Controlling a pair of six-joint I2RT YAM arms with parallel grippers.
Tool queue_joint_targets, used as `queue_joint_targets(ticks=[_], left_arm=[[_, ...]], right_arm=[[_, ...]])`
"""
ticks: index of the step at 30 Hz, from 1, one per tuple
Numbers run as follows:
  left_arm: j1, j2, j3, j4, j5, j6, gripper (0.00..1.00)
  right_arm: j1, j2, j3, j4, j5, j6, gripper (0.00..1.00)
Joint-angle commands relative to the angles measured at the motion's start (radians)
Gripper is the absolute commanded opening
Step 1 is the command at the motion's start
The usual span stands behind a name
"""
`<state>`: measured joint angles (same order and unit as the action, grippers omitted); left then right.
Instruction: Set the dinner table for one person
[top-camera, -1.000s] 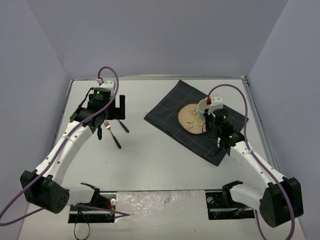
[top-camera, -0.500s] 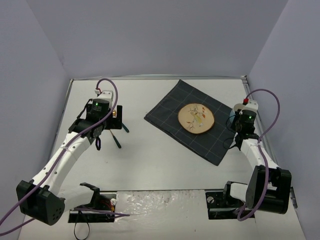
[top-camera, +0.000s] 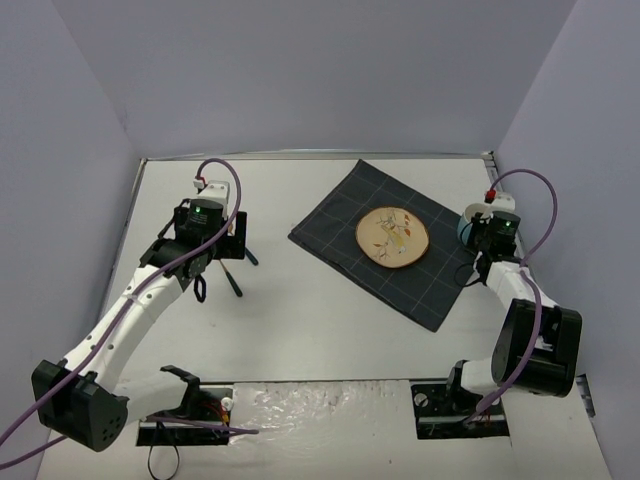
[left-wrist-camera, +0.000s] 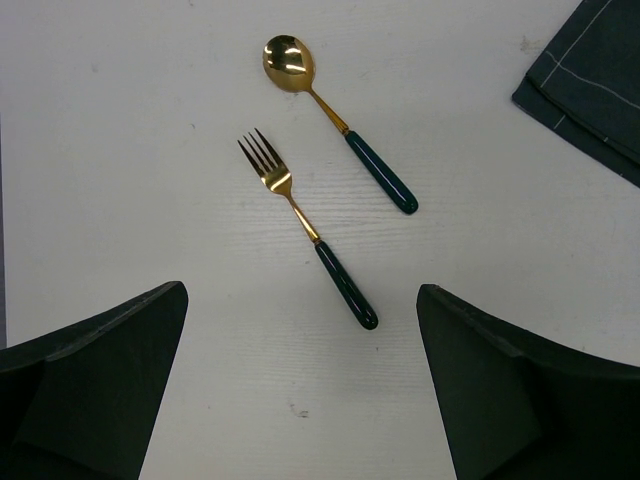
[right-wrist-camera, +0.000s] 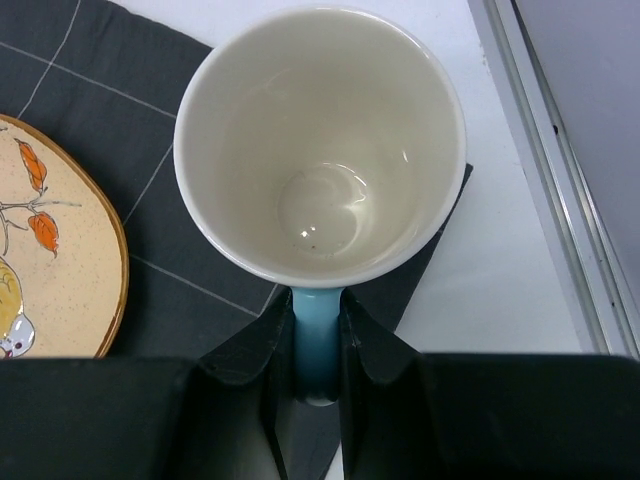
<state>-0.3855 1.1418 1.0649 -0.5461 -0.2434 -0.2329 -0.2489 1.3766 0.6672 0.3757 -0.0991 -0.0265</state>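
Right claw (right-wrist-camera: 318, 338) gripping mug (right-wrist-camera: 320, 150) by handle, leaf-painted plate (right-wrist-camera: 60, 270) on checked cloth (right-wrist-camera: 130, 130)

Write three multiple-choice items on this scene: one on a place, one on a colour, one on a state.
1. Where does the plate lie? A on the checked cloth; B off the cloth; C in a gripper.
2. The fork and spoon handles are: A red; B dark green; C white.
3. The right gripper is: A open, empty; B shut on the fork; C shut on the mug handle.
Key: 1 A, the top view shows it lying on the cloth; 2 B, the left wrist view shows green handles; 3 C, its jaws pinch the blue handle.
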Motion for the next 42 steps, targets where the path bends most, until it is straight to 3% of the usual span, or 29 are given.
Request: queue_joint_targets(ticks=[1, 27, 28, 30, 34, 42], left_arm=[[-0.006, 0.001, 0.024, 0.051, -0.033, 0.020, 0.97], [-0.010, -0.009, 0.014, 0.058, -0.035, 0.028, 0.97], [-0.010, -0.009, 0.015, 0.058, -0.037, 0.030, 0.97], [-0.012, -0.011, 0.014, 0.058, -0.039, 0.030, 0.97], [-0.012, -0.011, 0.015, 0.057, -0.040, 0.028, 0.97], [-0.012, 0.017, 0.018, 0.048, -0.047, -0.017, 0.97]], right_arm=[[-0.016, -0.008, 0.072, 0.129, -0.016, -0.046, 0.00], [-0.075, 0.081, 0.057, 0.169, -0.041, -0.033, 0.02], [-0.076, 0.083, 0.058, 0.158, -0.027, -0.029, 0.06], [-0.075, 0.072, 0.058, 0.143, -0.010, -0.018, 0.31], [-0.075, 0.029, 0.070, 0.107, 0.016, -0.001, 0.66], [-0.041, -0.098, 0.160, -0.010, 0.044, 0.087, 0.93]])
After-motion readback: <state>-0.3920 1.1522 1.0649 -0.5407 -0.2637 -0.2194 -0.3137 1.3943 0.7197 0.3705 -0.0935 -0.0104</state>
